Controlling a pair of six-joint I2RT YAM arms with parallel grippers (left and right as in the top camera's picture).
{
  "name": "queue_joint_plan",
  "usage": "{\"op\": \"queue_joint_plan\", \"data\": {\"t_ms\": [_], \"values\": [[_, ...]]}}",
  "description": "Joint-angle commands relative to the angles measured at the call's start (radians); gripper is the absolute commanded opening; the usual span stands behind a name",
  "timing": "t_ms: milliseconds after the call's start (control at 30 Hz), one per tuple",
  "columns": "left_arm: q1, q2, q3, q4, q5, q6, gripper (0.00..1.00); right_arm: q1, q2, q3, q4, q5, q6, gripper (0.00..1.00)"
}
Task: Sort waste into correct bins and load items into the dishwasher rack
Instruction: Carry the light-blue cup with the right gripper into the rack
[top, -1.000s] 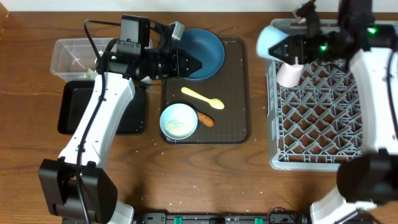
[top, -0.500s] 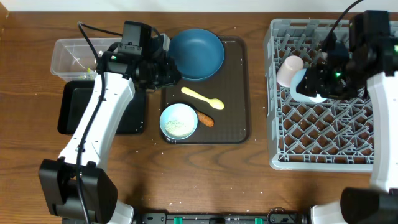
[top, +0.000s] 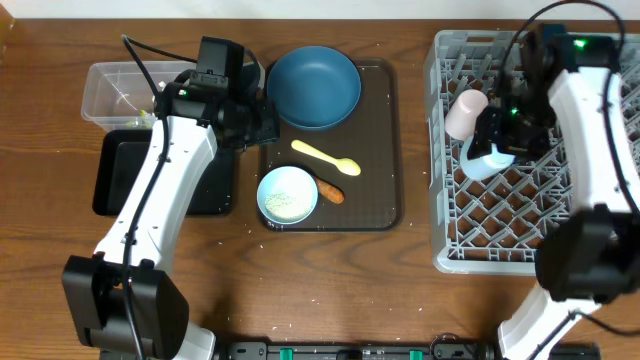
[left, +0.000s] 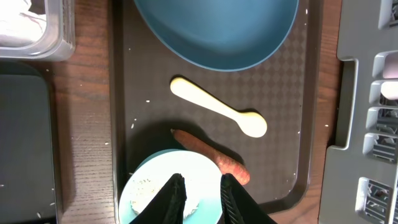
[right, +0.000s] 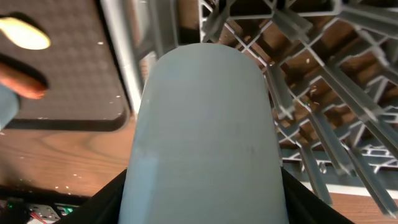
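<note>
While the pale blue cup (right: 202, 124) is pinched in the right hand (top: 498, 135) low over the dishwasher rack (top: 520, 235), just beside the pink cup (top: 466, 113), the loading step is judged to be in hand. A seat among the pegs, then a release, is called for next. The left hand (left: 200, 190) is held narrowly spread and empty above the left edge of the serving tray (left: 292, 124).

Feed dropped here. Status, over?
Left gripper open, empty, over the tray's left edge. Right gripper shut on pale blue cup, over dishwasher rack. Pink cup close beside it.
</note>
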Motion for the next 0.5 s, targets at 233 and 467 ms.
{"op": "queue_joint_plan", "data": {"t_ms": [233, 467], "values": [[0.002, 0.002, 0.007, -0.011, -0.014, 0.023, 0.23, 0.048, 0.099, -0.002, 0.010, 0.019, 0.013, 0.46], [0.002, 0.002, 0.007, -0.018, -0.014, 0.027, 0.24, 0.055, 0.103, -0.002, 0.020, 0.027, 0.013, 0.68]]}}
